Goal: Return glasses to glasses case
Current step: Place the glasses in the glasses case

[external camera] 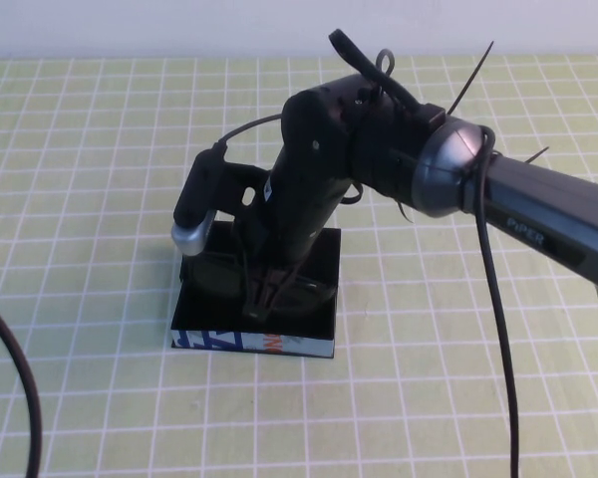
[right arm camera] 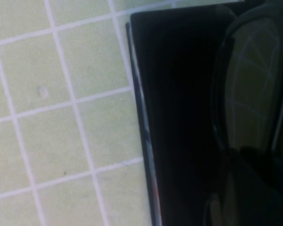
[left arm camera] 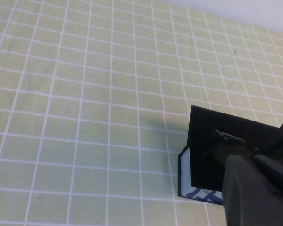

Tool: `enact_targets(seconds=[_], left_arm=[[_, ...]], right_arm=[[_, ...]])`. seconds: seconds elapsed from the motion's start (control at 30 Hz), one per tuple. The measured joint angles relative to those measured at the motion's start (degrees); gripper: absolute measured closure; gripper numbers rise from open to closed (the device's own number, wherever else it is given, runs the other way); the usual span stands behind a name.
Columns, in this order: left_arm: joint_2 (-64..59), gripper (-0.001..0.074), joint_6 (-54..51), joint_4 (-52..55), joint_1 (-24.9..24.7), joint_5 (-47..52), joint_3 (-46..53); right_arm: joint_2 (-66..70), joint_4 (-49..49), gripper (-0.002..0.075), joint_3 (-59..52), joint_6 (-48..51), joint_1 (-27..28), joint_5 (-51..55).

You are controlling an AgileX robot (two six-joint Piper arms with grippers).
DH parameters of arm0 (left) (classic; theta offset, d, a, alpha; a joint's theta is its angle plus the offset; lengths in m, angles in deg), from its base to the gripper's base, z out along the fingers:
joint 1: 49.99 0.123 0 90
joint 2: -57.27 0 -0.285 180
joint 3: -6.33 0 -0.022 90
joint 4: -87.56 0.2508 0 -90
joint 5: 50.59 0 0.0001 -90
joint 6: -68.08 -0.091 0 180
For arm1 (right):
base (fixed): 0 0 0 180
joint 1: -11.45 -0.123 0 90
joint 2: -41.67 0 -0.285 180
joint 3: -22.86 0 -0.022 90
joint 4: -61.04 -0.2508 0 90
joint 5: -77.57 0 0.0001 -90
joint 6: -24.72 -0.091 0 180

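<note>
Green-gridded tablecloth [external camera: 100, 199]; right gripper [external camera: 264, 299] lowers glasses [external camera: 224, 271] crosswise into glasses case [external camera: 254, 344]

1. The right arm [external camera: 538, 214] reaches in from the right side, its wrist bent steeply downward.
2. The right end effector [external camera: 264, 299] points down near the worktop's middle, fingers pinched nearly together.
3. The left end effector is out of sight in every view but the left wrist view.

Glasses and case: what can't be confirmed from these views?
- Glasses: high view, right end effector covers their middle, so the seating in the glasses case is unclear.
- Right wrist view: glasses cut off by the picture's edge.
- Left end effector: in left wrist view only.
</note>
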Motion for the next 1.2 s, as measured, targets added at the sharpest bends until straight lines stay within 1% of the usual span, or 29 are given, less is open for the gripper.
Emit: enact_targets(seconds=[0.3, 0.57, 0.73, 0.9, 0.97, 1.1, 1.2], left_arm=[[0.0, 0.0738, -0.12, 0.0, 0.0, 0.11, 0.0], [0.0, 0.0738, -0.34, 0.0, 0.0, 0.11, 0.0], [0.0, 0.0738, -0.34, 0.0, 0.0, 0.11, 0.0], [0.0, 0.0738, -0.94, 0.0, 0.0, 2.25, 0.0], [0.0, 0.0738, -3.55, 0.0, 0.0, 3.46, 0.0], [-0.36, 0.0738, -12.21, -0.14, 0.0, 4.65, 0.0], [-2.78, 0.0738, -18.67, -2.71, 0.0, 5.54, 0.0]], right_arm=[[1.8, -1.7, 0.0708, 0.26, 0.81, 0.0, -0.64], [2.54, -1.7, 0.0661, 0.26, 1.86, 0.0, -0.43], [2.54, -1.7, 0.0653, 0.26, 1.86, 0.0, -0.3], [2.41, -1.7, 0.0653, 0.26, 1.86, 0.0, -0.17], [1.52, -1.7, 0.0654, 0.26, 1.86, 0.0, -0.17], [-1.4, -1.23, 0.0658, 0.26, 1.86, 0.0, -0.05], [-3.9, -1.1, 0.0671, 0.28, 1.29, 0.44, 0.45]])
